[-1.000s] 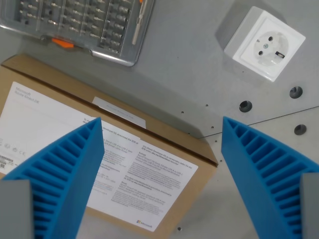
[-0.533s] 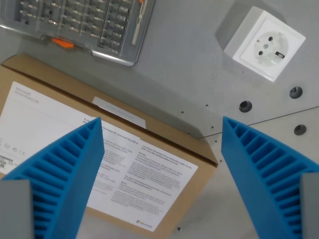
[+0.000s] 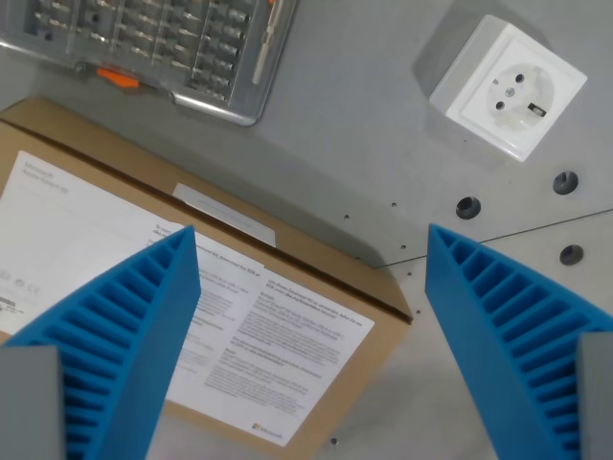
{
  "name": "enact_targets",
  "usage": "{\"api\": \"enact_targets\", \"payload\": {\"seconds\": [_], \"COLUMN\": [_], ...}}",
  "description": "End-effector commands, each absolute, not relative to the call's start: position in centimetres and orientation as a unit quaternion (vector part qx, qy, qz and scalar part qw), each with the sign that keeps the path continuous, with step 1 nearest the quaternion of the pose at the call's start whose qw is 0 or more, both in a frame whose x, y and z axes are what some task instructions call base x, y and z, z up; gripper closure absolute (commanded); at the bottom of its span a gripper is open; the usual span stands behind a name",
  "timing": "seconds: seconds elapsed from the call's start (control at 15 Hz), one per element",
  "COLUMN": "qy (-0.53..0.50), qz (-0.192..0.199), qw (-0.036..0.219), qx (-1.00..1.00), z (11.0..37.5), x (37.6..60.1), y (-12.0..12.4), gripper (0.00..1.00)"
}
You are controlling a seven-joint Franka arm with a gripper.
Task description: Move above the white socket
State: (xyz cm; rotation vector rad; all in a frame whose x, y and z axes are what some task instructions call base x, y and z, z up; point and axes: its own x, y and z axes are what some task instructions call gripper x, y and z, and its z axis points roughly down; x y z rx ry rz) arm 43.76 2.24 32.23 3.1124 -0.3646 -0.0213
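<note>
The white socket is a square block with a round recessed face, lying on the grey table at the upper right of the wrist view. My gripper hangs open, its two blue ribbed fingers spread wide with nothing between them. The gripper's middle is over the corner of a cardboard box, well down and to the left of the socket.
A brown cardboard box with a white printed label fills the lower left. A clear plastic case of bits with an orange latch lies at the top left. Round holes dot the grey table below the socket.
The whole scene has slid slightly to the left and turned a little clockwise in the picture, so the camera has moved a little. The fingers stay equally spread.
</note>
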Motion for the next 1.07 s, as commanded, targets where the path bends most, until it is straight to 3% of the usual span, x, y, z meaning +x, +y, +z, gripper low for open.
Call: {"api": "enact_targets", "payload": {"seconds": [0.07, 1.07], "qy": [-0.053, 0.132], "qz": [0.015, 0.048], "qw": [-0.005, -0.003], "qx": [0.998, 0.99], "z": [31.6, 27.2], "x": [43.6, 43.2], "y": [1.3, -2.5], "gripper": [0.0, 0.0]}}
